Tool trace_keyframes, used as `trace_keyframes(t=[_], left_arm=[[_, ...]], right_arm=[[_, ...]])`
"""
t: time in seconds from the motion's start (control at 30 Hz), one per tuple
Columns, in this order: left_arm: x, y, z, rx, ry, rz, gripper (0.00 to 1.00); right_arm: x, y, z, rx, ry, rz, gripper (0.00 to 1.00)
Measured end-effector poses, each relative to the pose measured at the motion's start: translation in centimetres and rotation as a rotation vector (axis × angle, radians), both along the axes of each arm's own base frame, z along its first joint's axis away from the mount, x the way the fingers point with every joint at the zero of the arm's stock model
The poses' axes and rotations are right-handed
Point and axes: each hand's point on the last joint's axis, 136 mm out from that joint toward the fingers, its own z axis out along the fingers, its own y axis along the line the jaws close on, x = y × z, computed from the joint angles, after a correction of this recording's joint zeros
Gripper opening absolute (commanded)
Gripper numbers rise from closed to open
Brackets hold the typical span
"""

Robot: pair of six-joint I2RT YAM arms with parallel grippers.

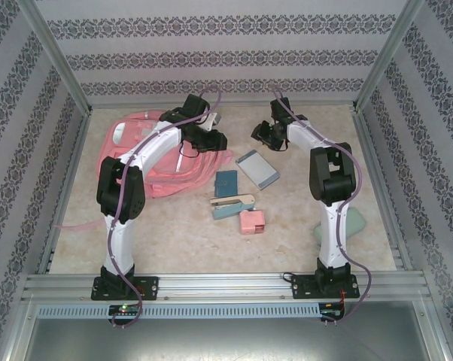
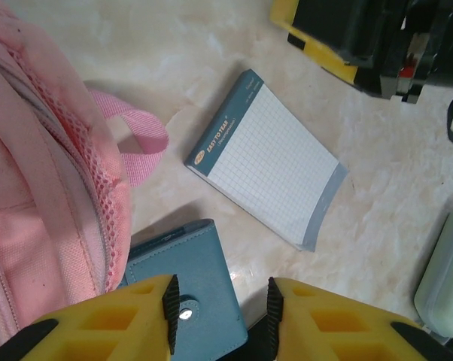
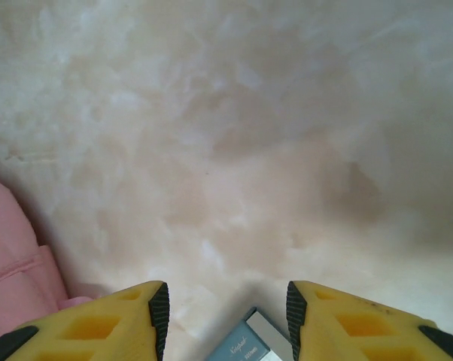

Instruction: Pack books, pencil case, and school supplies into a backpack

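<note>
Packing looks barely begun: the supplies lie loose on the table and both grippers are empty.

The left gripper [image 2: 220, 304] and right gripper [image 3: 226, 308] hang open. The small teal square pouch [image 2: 189, 278] lies under the left fingers, with the large pink fabric backpack [image 2: 38, 188] to their left and a grid-ruled notepad [image 2: 268, 162] ahead. The top view adds the teal-and-beige stapler [image 1: 232, 205], the pink boxy block [image 1: 252, 221] and the mint pencil case [image 1: 354, 226].

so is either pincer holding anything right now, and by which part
Nothing is held. The left pincer is open above the teal pouch, and the right pincer is open over the table.
</note>
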Motion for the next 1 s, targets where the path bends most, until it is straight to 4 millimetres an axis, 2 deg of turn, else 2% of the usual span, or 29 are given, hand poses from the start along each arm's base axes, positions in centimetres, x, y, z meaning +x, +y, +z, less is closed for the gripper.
trace_keyframes(t=[0.13,0.3,0.5,0.6,0.8,0.9,1.0], left_arm=[[-0.1,-0.3,0.2,-0.017,0.005,-0.011,0.38],[1.5,-2.2,-0.2,-0.045,-0.009,-0.037,0.39],[3.0,-5.8,-3.3,-0.062,0.010,-0.093,0.40],[3.2,-7.3,-5.3,-0.062,0.028,-0.118,0.42],[2.8,-8.8,-8.6,-0.049,0.074,-0.143,0.43],[2.7,-8.8,-9.7,-0.043,0.094,-0.144,0.43],[2.8,-8.7,-9.7,-0.040,0.090,-0.142,0.43]], right_arm=[[-1.1,-0.2,0.2,-0.006,0.019,0.000,0.48],[-6.9,-1.8,0.7,-0.034,0.079,-0.016,0.51],[-13.1,-3.6,2.1,-0.037,0.098,-0.070,0.51],[-15.5,-4.0,0.9,-0.029,0.136,-0.099,0.51],[-17.6,-3.6,-2.3,-0.017,0.209,-0.131,0.51],[-17.1,-3.0,-2.9,-0.005,0.203,-0.131,0.51],[-16.6,-2.6,-3.4,0.001,0.203,-0.131,0.50]])
